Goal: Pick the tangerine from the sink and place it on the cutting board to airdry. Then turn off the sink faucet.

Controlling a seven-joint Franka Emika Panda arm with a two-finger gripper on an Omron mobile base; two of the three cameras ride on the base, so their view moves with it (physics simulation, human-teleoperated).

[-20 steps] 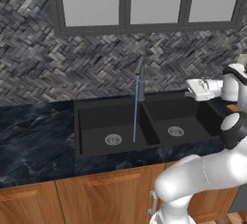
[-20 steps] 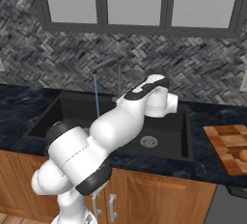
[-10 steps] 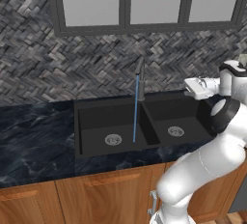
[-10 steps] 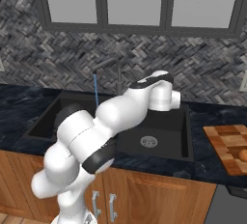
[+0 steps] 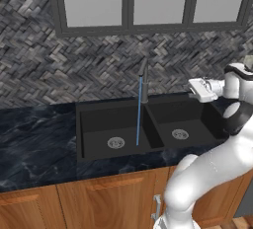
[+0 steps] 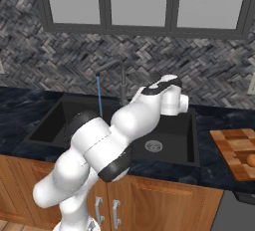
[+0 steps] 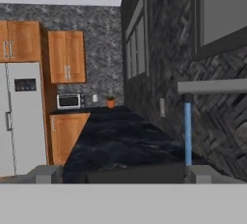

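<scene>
Since the earlier frame the arm has lifted its elbow higher and the hand has shifted a little toward the faucet, while the base cameras keep the same framing. In the left base view the gripper (image 5: 196,89) is at about 3 o'clock from the sink faucet (image 5: 144,75), above the right basin of the sink (image 5: 148,124), and it points sideways toward the faucet. In the hand view only the two finger tips (image 7: 46,174) rise at the bottom, far apart from each other, so the claw stands wide open and nothing is between the tips. The faucet spout (image 7: 212,87) crosses the right part of that view, and a thin blue stream (image 7: 187,131) falls from its end; the same stream (image 5: 139,112) goes down into the left basin, so the water runs. In the right base view the cutting board (image 6: 234,151) lies on the dark counter (image 6: 30,103) at 3 o'clock from the sink, and the tangerine (image 6: 251,161) rests on it near the picture's right edge, partly cut off.
</scene>
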